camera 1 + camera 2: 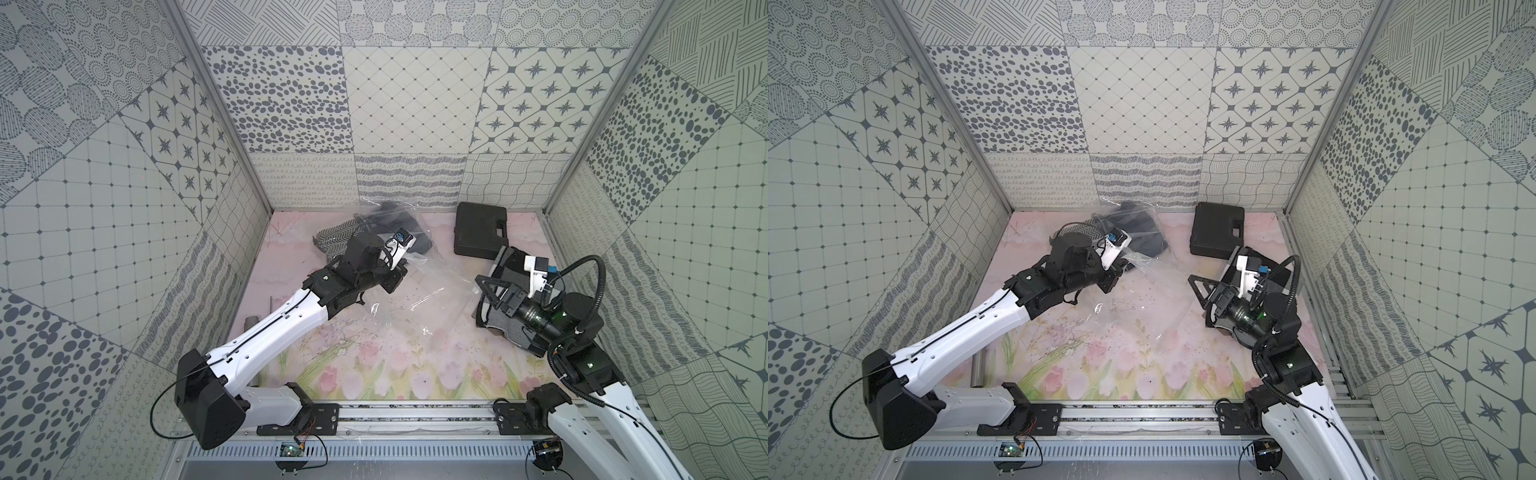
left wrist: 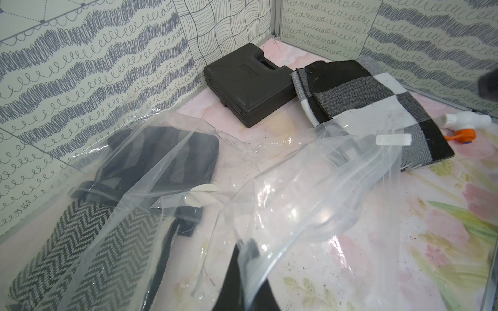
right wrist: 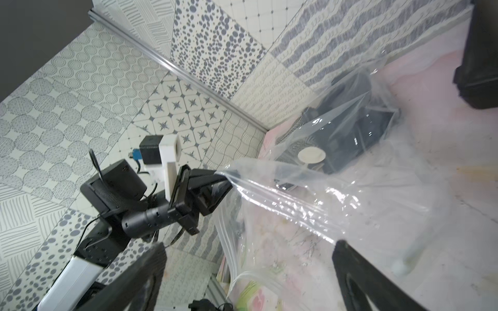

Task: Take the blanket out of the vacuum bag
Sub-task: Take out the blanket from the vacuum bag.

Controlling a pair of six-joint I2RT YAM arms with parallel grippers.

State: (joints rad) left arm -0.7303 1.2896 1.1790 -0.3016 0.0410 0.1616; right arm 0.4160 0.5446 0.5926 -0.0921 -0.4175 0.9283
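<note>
Lying crumpled across the middle of the pink floral surface (image 1: 374, 374): one vacuum bag (image 1: 415, 291), clear crinkled plastic, running from near the far-left corner towards the right edge. Contents, at the bag's far end close to the far edge: one folded blanket (image 2: 161, 153), dark grey, with a herringbone-knit portion (image 2: 67, 255) beside it under the plastic; whether the two are one piece cannot be told. Round white valve cap (image 2: 200, 195) sits on the plastic over the dark fabric. Left hand (image 3: 223, 179): clenched on the bag's zip-seal rim, holding that rim raised off the surface, seen plainly in the right wrist view. Right hand (image 3: 249, 243): released, fingers (image 3: 151, 264) spread wide, empty, poised near the right edge and pointed towards the bag. Outside the bag: one checked blanket (image 2: 363, 102), black, grey and white, folded, along the right edge beneath the right arm; its far end lies just beside a black hard case (image 1: 480, 228), which rests flat by the far edge towards the far-right corner. Small white-and-orange plastic piece (image 2: 463, 125) just beside the checked blanket at the right edge.
</note>
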